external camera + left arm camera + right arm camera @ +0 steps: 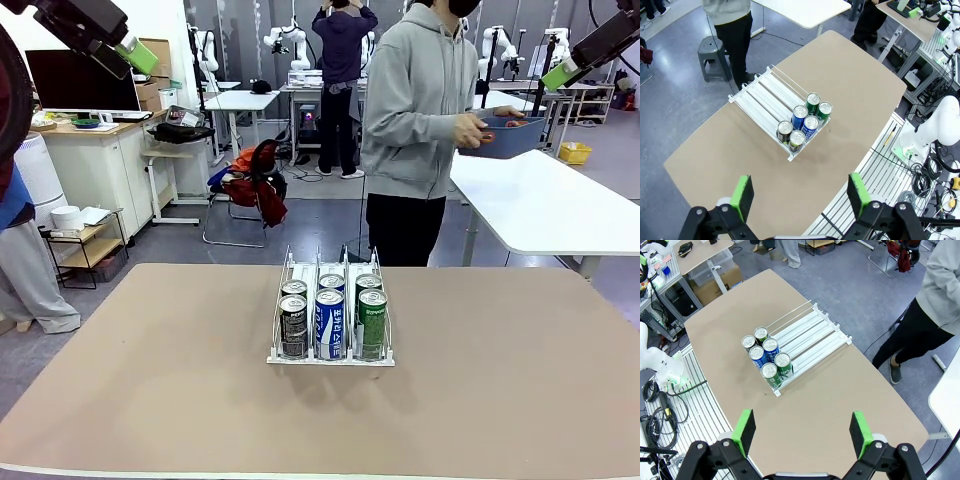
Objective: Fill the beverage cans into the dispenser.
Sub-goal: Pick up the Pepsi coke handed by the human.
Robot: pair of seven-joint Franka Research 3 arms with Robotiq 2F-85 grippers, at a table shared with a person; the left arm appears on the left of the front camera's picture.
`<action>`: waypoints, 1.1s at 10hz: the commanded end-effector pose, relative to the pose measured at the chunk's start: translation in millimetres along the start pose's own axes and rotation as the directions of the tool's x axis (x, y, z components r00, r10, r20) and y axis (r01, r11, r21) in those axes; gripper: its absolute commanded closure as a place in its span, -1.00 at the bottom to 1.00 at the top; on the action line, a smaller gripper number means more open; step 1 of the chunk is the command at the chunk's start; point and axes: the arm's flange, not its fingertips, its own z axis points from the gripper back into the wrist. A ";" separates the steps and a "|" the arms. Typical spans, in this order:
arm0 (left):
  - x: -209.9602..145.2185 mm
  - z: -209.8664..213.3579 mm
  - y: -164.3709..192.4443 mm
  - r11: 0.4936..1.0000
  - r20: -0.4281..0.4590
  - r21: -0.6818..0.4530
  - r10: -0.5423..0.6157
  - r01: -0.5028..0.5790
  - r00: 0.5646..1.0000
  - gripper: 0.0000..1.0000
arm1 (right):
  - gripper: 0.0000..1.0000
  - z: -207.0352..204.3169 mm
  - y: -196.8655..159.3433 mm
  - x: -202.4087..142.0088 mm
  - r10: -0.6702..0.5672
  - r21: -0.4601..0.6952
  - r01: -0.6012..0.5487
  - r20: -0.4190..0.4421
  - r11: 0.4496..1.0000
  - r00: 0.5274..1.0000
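Six beverage cans [330, 322] at near end of dispenser [300, 360], two per lane — left gripper [801, 192] and right gripper [802, 432] high above, jaws wide apart, empty.

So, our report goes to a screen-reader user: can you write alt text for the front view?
Six slim beverage cans stand in a small wire-divided dispenser on a tan table: two black in the left lane, two blue-and-white in the middle, two green on the right. Beyond the table, a person in a grey hoodie holds a blue bin.
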 end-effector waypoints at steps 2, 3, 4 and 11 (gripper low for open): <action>-0.6 0.5 0.8 1.000 -0.005 0.007 0.001 -0.001 1.000 -1.00 | -1.00 -1.5 0.6 0.4 0.001 0.002 -0.001 -0.003 1.000 1.000; -0.6 0.5 0.8 1.000 -0.005 0.007 0.001 -0.001 1.000 -1.00 | -1.00 -1.5 0.6 0.4 0.001 0.002 -0.001 -0.003 1.000 1.000; -0.6 0.5 0.8 1.000 -0.005 0.007 0.001 -0.001 1.000 -1.00 | -1.00 -1.5 0.6 0.4 0.001 0.002 -0.001 -0.003 1.000 1.000; -0.6 0.5 0.8 1.000 -0.005 0.007 0.001 -0.001 1.000 -1.00 | -1.00 -1.5 0.6 0.4 0.001 0.002 -0.001 -0.003 1.000 1.000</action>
